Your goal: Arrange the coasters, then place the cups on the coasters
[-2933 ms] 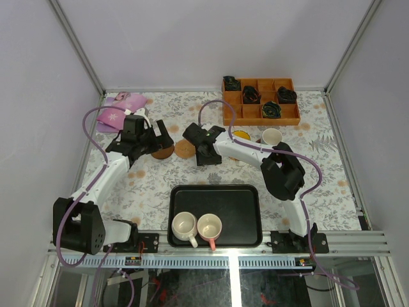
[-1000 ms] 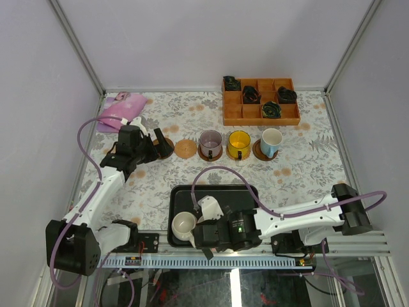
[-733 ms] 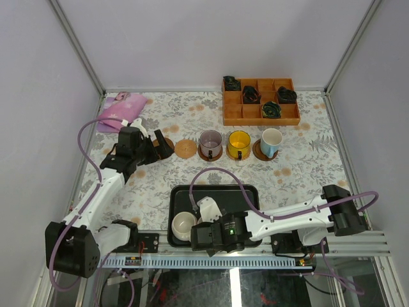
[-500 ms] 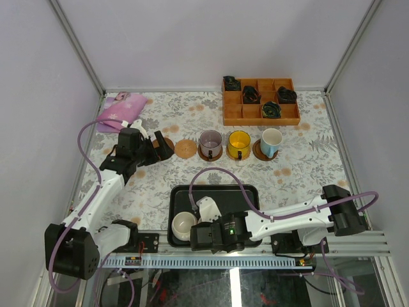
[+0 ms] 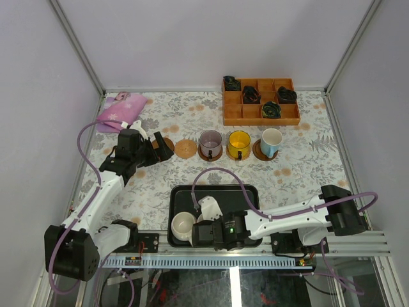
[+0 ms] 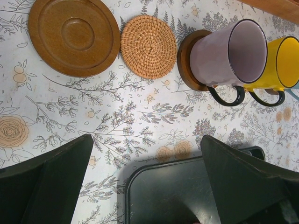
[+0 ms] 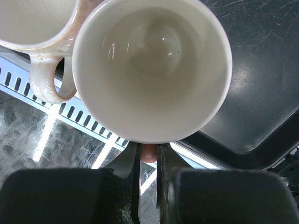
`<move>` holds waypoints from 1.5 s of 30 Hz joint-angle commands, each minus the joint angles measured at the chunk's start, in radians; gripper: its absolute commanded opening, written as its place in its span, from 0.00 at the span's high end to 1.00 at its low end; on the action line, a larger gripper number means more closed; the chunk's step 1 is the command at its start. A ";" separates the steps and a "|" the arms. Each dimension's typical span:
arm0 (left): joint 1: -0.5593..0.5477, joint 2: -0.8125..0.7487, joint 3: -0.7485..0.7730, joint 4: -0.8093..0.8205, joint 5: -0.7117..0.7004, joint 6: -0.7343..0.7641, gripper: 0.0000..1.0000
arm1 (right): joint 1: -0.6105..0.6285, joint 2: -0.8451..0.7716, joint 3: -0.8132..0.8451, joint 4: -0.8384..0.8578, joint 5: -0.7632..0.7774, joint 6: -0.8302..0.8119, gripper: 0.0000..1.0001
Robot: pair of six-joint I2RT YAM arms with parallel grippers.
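The right gripper (image 7: 148,150) is shut on the pink handle (image 7: 148,154) of a white cup (image 7: 152,65), which stands on the black tray (image 7: 261,93) beside the cream cup (image 7: 32,18). From above, the right gripper (image 5: 206,231) covers that cup; the cream cup (image 5: 182,225) shows at its left. In a row farther back lie a dark wood coaster (image 6: 74,36) and a woven coaster (image 6: 148,46), both bare. Right of them the mauve cup (image 6: 229,58), yellow cup (image 5: 239,142) and blue-handled cup (image 5: 271,139) each sit on a coaster. The left gripper (image 6: 147,140) hangs open and holds nothing, near the dark wood coaster (image 5: 166,146).
An orange compartment box (image 5: 260,101) with dark bundles stands at the back right. A pink pouch (image 5: 118,112) lies at the back left. The tray (image 5: 220,203) sits at the near edge, close to the metal rail (image 5: 192,261).
The right gripper has shut on the white cup's pink handle after standing open a second ago. The left arm has hardly moved.
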 commanded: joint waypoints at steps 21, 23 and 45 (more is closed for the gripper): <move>-0.004 -0.014 -0.008 0.009 -0.016 -0.013 0.00 | -0.118 -0.051 0.064 -0.203 0.329 0.205 1.00; -0.003 -0.008 -0.001 0.005 -0.022 -0.012 0.00 | -0.148 -0.055 0.075 -0.190 0.333 0.177 1.00; 0.003 0.068 0.107 -0.037 -0.191 -0.013 0.00 | -0.545 0.366 0.771 0.005 0.175 -0.413 1.00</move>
